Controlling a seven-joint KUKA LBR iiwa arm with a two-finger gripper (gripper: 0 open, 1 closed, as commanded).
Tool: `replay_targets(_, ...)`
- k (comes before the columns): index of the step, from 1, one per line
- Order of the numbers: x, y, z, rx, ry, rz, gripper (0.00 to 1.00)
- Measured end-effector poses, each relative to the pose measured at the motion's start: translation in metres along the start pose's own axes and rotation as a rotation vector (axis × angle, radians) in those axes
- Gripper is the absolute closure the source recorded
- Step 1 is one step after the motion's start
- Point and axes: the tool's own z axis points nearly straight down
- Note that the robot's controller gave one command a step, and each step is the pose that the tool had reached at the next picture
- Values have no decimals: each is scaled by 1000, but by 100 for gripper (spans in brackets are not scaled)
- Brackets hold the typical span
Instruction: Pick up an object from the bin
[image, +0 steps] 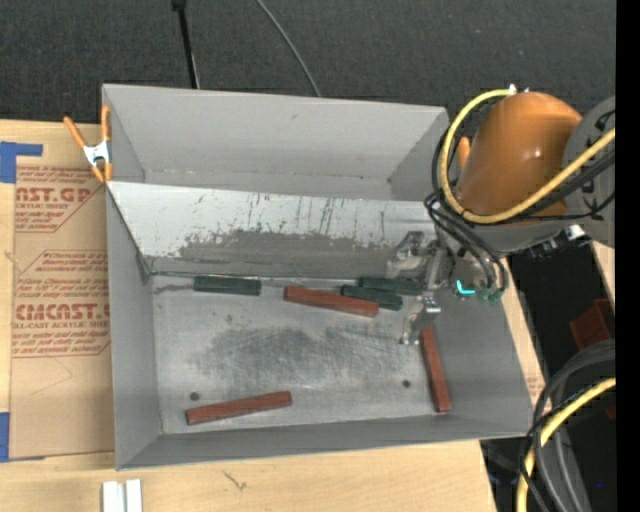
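my gripper (418, 318) low over bin (270, 140) floor | open or shut: cannot tell | red stick (435, 372) just beside it | green stick (372, 294) near its left

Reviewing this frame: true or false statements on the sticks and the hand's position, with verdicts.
The hand hangs over the grey metal bin's left half. False: it is at the right, by the upper end of the reddish-brown flat stick along the right wall.
A dark green flat stick lies at the back left. True.
The reddish-brown flat stick at the front left leans upright against a wall. False: it lies flat on the floor.
A third reddish-brown flat stick lies mid-bin near the back. True.
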Motion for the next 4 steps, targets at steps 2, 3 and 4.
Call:
replay_targets(2,-16,25,38,0,-15,65,0)
replay_targets(3,-30,45,61,0,-1,40,0)
replay_targets(4,-50,40,138,0,-31,-89,100)
